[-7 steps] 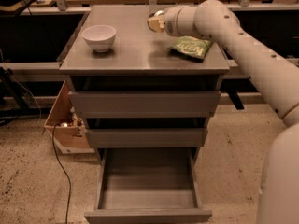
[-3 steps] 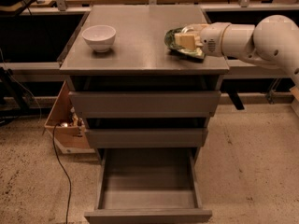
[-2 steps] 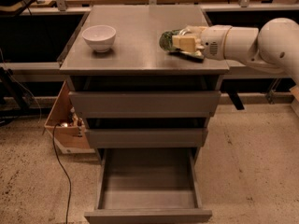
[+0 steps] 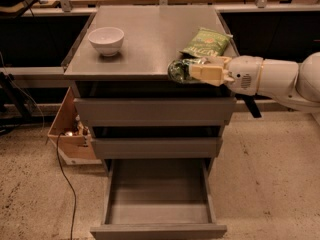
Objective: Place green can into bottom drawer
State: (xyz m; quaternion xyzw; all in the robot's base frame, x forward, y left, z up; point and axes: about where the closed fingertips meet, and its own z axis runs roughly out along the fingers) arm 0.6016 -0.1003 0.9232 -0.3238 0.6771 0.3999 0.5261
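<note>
My gripper reaches in from the right and is shut on the green can. It holds the can sideways at the front edge of the cabinet top, right of centre. The can's end points left, and my cream fingers cover its right part. The bottom drawer stands pulled open below, a shallow grey tray with nothing in it. The can is well above the drawer and slightly to the right of its middle.
A white bowl sits at the top's left. A flat green crisp bag lies just behind my gripper. Two grey drawers above the bottom one are closed. A cardboard box and a cable lie on the floor at left.
My gripper has carried the green can from over the crisp bag forward to the front edge of the cabinet top. The arm has come forward at about the same height.
</note>
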